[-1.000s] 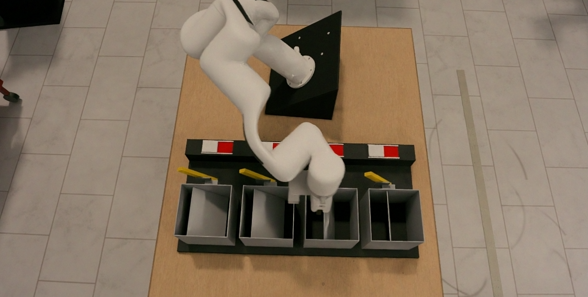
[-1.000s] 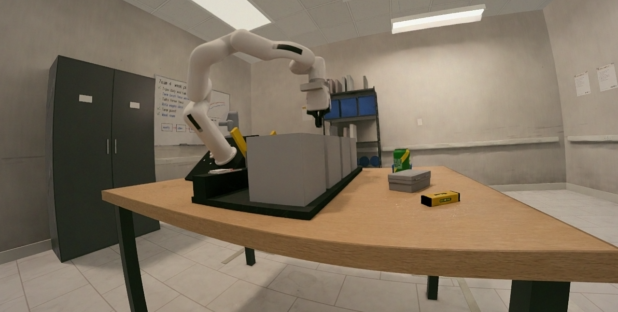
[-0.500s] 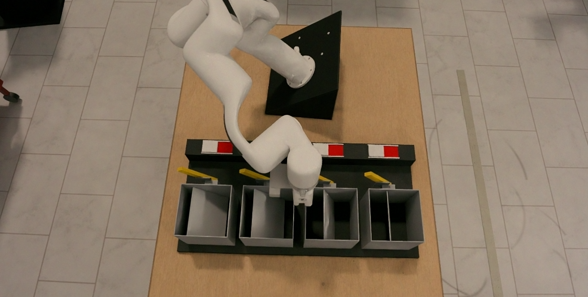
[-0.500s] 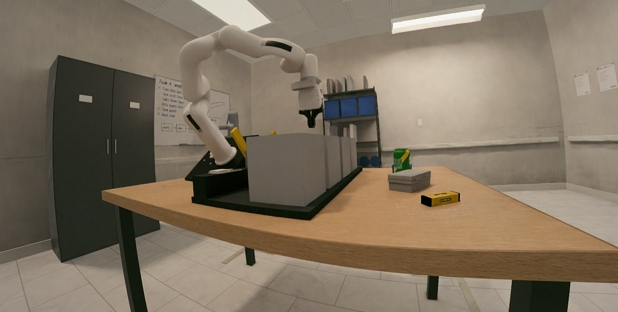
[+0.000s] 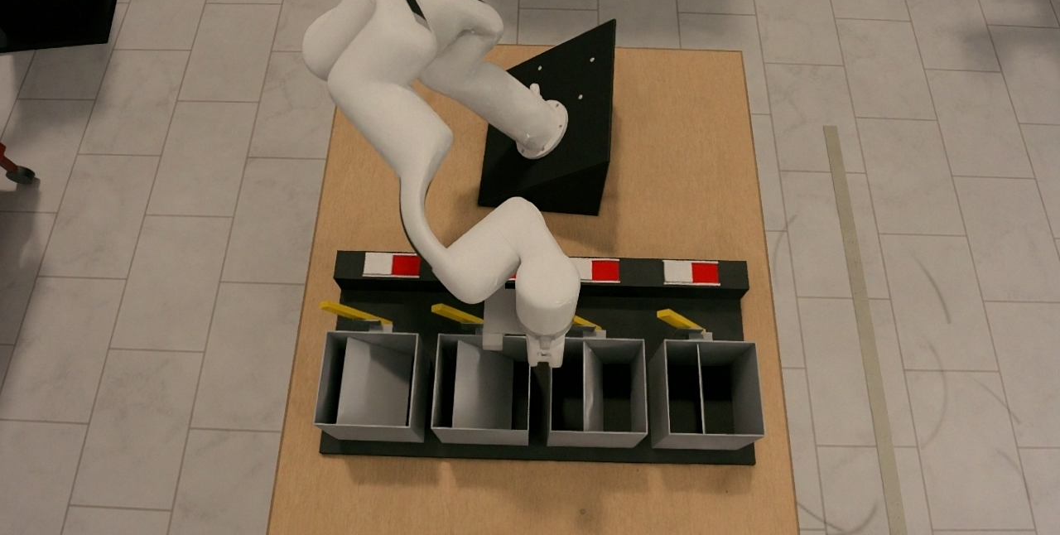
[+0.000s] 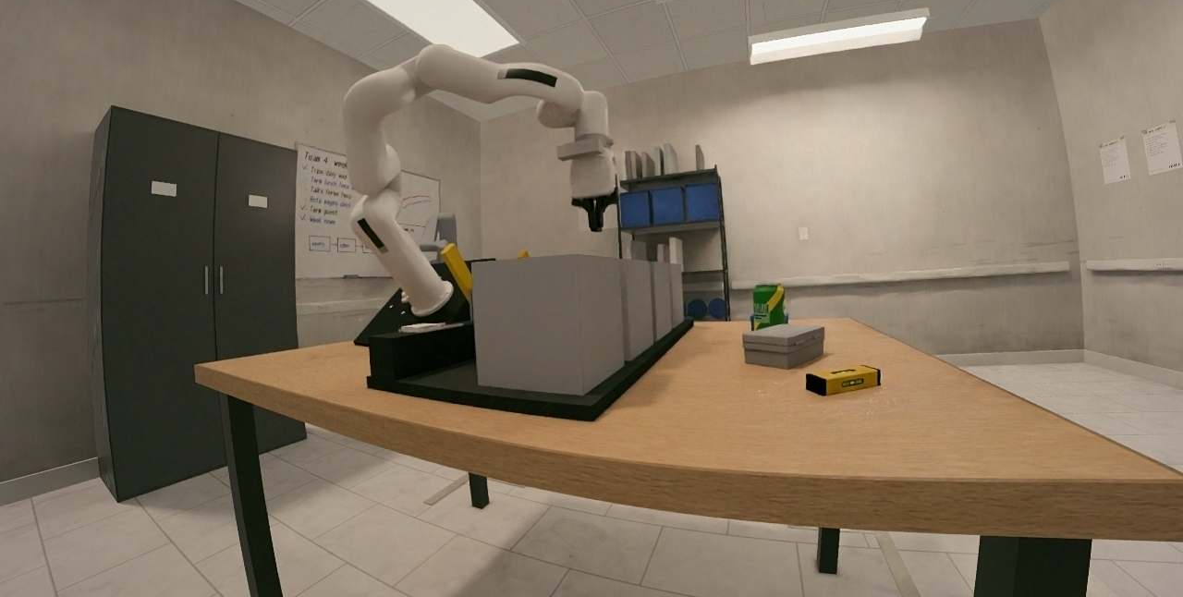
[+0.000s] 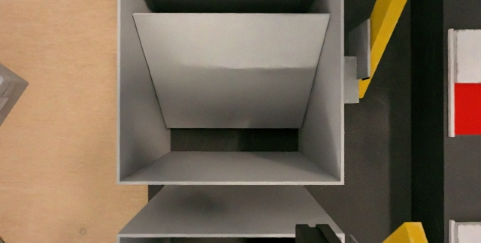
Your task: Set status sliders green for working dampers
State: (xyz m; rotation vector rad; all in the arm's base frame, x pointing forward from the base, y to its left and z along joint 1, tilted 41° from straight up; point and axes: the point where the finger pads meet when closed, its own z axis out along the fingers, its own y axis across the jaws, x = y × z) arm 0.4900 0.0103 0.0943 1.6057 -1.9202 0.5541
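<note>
Four grey dampers stand behind their sliders: the first (image 5: 370,432) (image 6: 533,328), second (image 5: 481,436) (image 7: 234,168), third (image 5: 596,440) (image 7: 233,213) and fourth (image 5: 707,442). Their yellow levers (image 5: 352,311) (image 5: 455,313) (image 5: 586,322) (image 5: 678,320) all point back and left in the top view. The first slider (image 5: 391,265), third slider (image 5: 600,270) and fourth slider (image 5: 691,272) show red, white covers on the left. The second slider (image 7: 467,81) also shows red; the arm mostly hides it in the top view. My gripper (image 5: 544,366) (image 6: 595,227) is shut and empty, above the rims near the second-third gap.
The second damper's blade (image 7: 234,70) is tilted inside its box. The black slider rail (image 5: 641,276) runs between the dampers and the arm's black base (image 5: 566,187). A grey case (image 6: 781,347), a yellow level (image 6: 844,380) and a green can (image 6: 768,305) stand on the table.
</note>
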